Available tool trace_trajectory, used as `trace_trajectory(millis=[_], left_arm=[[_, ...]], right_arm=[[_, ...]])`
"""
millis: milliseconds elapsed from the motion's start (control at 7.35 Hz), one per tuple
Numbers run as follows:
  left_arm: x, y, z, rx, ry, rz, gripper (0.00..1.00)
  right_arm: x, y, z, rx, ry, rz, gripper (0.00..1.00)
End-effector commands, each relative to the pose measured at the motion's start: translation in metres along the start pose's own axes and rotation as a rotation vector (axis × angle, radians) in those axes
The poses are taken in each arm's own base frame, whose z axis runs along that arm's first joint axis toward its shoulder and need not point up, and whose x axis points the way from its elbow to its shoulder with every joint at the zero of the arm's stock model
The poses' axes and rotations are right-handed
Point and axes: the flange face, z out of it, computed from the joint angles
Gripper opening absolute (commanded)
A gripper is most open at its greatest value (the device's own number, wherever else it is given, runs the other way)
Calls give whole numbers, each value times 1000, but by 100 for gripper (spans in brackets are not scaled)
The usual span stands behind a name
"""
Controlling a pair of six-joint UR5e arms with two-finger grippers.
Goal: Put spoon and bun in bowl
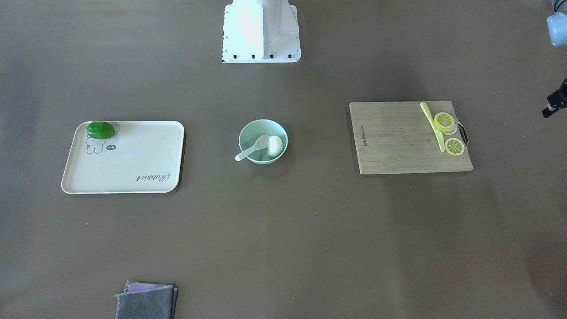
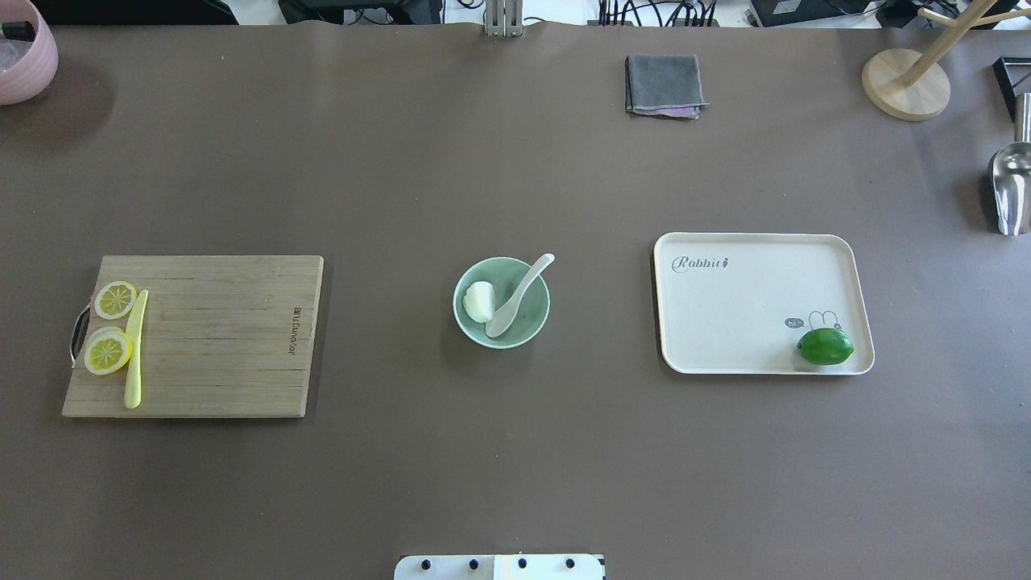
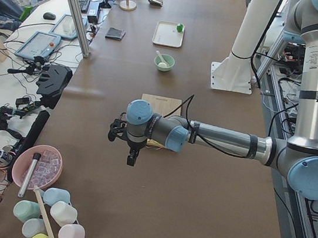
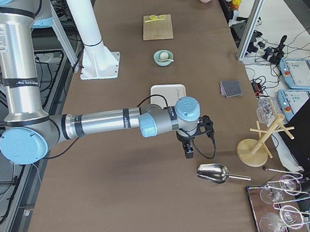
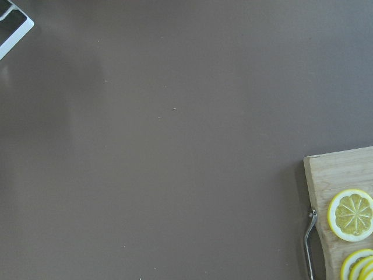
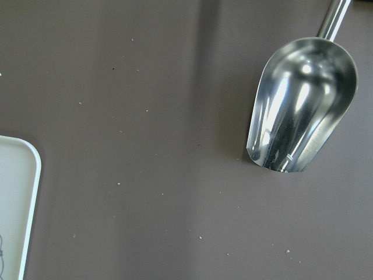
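Observation:
The mint-green bowl [image 2: 525,321] [image 1: 251,132] stands at the table's middle. The white bun [image 2: 479,301] [image 1: 274,145] lies inside it. The cream spoon [image 2: 515,298] [image 1: 252,149] rests in the bowl with its scoop inside and its handle over the rim. My left gripper [image 3: 132,155] hangs over the table off the cutting board's outer end, far from the bowl. My right gripper [image 4: 188,150] hangs beyond the tray near a metal scoop, also far from the bowl. I cannot tell whether either is open or shut. Neither wrist view shows fingers.
A wooden cutting board [image 2: 217,338] holds lemon slices [image 2: 115,300] and a yellow knife [image 2: 134,350]. A cream tray [image 2: 749,306] holds a green fruit [image 2: 825,346]. A grey cloth [image 2: 664,84], a metal scoop [image 6: 300,105], a pink bowl [image 2: 20,52] and a wooden stand [image 2: 906,80] sit at the table's edges.

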Motion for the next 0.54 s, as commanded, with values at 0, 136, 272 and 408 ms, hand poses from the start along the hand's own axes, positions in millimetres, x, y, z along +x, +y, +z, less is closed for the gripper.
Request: trace_trajectory(millis=[0,136,272,408], left_arm=[[-2,4,4,-42,-7,-37,98],[-2,4,4,-40,-4,-35,98],[-1,2,3,-35,-3,-29,98],[5,1,-2,-25,1,-20,98]], right_arm=[[2,2,2,2,7,-2,100],[1,3,1,5,4,-6,100],[2,3,1,6,4,-7,100],[4,4,2,4,13,-3,100]])
